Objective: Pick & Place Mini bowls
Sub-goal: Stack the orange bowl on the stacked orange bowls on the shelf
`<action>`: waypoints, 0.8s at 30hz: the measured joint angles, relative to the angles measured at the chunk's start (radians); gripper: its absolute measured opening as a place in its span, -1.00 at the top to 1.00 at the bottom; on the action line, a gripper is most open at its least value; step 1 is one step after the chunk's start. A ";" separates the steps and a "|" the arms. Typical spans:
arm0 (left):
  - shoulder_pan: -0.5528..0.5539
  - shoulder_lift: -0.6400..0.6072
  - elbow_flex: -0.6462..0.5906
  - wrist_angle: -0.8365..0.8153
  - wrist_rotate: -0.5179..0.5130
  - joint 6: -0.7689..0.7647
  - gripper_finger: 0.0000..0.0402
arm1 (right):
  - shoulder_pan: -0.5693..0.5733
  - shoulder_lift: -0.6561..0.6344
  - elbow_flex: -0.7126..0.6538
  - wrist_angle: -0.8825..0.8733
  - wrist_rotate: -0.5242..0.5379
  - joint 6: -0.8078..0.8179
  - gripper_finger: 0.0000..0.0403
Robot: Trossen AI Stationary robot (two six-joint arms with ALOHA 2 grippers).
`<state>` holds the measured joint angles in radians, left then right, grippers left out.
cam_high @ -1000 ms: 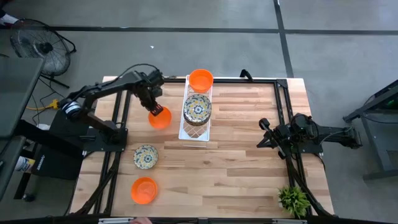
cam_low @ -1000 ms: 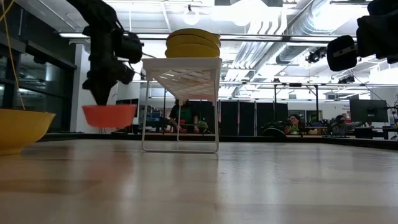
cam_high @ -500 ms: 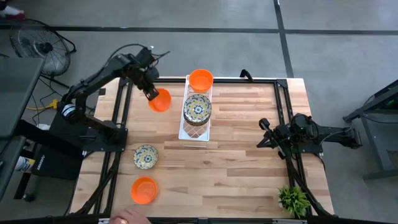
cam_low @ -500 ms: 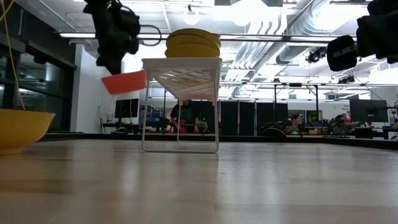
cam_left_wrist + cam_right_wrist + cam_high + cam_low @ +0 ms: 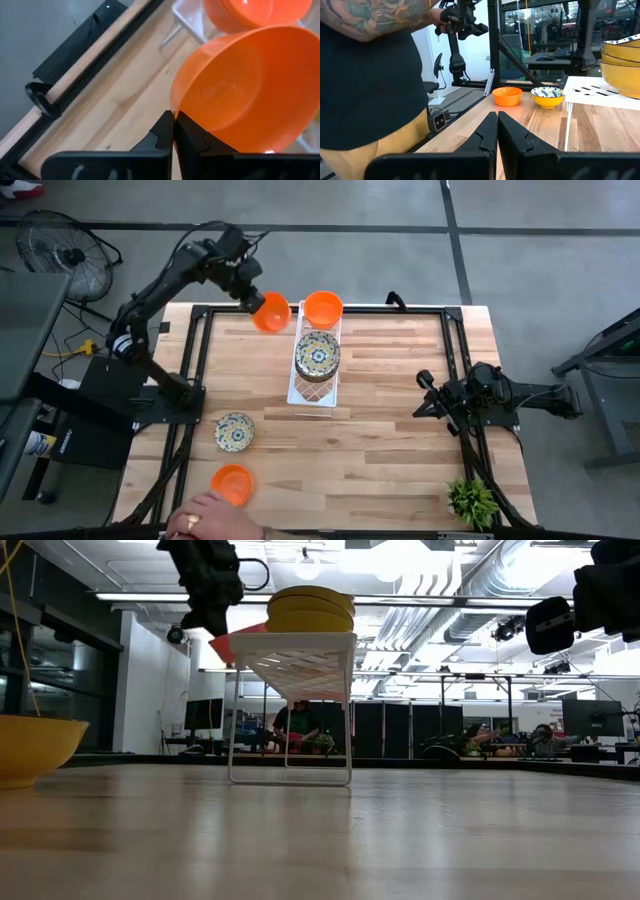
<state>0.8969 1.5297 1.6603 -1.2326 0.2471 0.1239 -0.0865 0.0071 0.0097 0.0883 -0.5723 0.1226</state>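
The left gripper (image 5: 250, 292) is pinched tight on the rim of an orange bowl (image 5: 270, 313), holding it tilted in the air above the tabletop's far edge, just beside the far end of the white lattice tray (image 5: 296, 388). From the left wrist camera the two dark fingers (image 5: 165, 135) meet on the bowl's rim (image 5: 245, 95), with its open mouth turned sideways toward the tray.

The tray stands raised on thin legs (image 5: 290, 705) near the middle of the far edge and runs toward the table's centre. At its far end sits another orange bowl (image 5: 322, 308); next to that, toward the centre, sits a floral bowl (image 5: 317, 354), which from table height reads as a stack of yellow-sided bowls (image 5: 310, 608) on top of the tray. The near end of the tray holds nothing.

Toward the left edge of the tabletop (image 5: 400, 450) a second floral bowl (image 5: 234, 431) rests by itself, and closer to the near left corner lies a third orange bowl (image 5: 231, 482), with a person's hand (image 5: 205, 516) in the air at the near edge.

The right gripper (image 5: 425, 393) waits near the right edge, its fingers (image 5: 487, 135) closed together and empty. A small green plant (image 5: 471, 500) stands at the near right corner
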 joint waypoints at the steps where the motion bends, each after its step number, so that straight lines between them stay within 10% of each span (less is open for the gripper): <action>1: 0.003 0.014 0.025 -0.005 -0.001 -0.008 1.00 | 0.000 0.000 0.000 0.000 0.000 0.000 1.00; 24: -0.048 0.417 0.571 0.002 0.147 -0.122 1.00 | 0.000 0.000 0.000 0.000 0.000 0.000 1.00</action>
<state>0.8487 1.9464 2.2315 -1.2301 0.3942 0.0021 -0.0865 0.0071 0.0097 0.0882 -0.5720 0.1226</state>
